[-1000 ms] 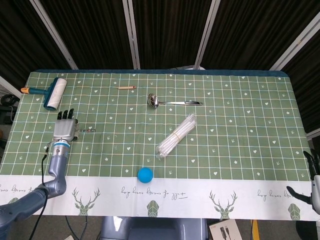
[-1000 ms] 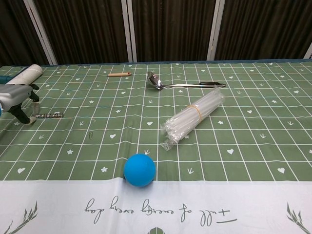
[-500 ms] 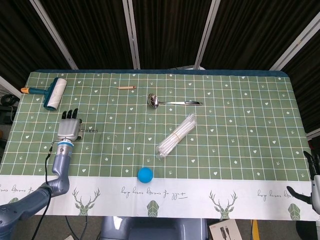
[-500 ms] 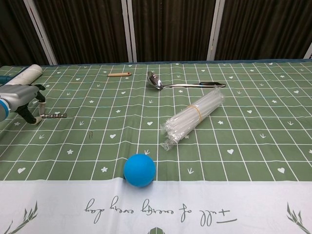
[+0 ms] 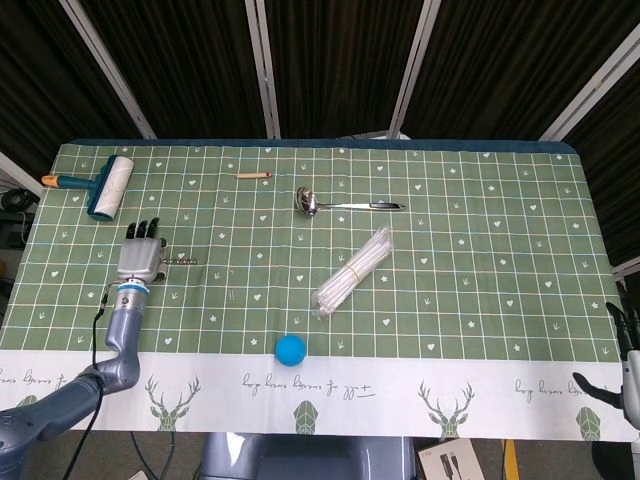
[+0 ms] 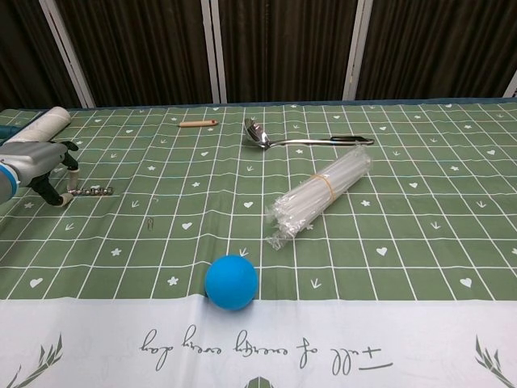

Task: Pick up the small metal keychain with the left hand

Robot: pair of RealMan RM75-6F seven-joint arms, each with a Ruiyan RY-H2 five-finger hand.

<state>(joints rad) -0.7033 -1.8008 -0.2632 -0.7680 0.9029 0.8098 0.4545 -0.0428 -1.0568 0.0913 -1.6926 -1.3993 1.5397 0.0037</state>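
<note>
The small metal keychain [image 5: 182, 259] lies flat on the green checked cloth at the left of the table, a short chain running left to right [image 6: 95, 191]. My left hand [image 5: 140, 256] hovers low just to its left with the fingers stretched out and apart. The thumb tip [image 6: 69, 192] is at the chain's left end, and I see nothing lifted. In the chest view the left hand [image 6: 36, 163] shows at the left edge. My right hand [image 5: 628, 352] hangs off the table's right front corner, fingers apart and holding nothing.
A lint roller [image 5: 108, 186] lies behind the left hand. A small wooden stick [image 5: 252, 175] and a metal ladle [image 5: 345, 204] lie further back. A bundle of clear straws [image 5: 353, 271] sits mid-table, and a blue ball [image 5: 290, 349] is near the front white border.
The left hand has crept to the right toward the keychain, and the chain has slid slightly right with it. The right hand has stayed still.
</note>
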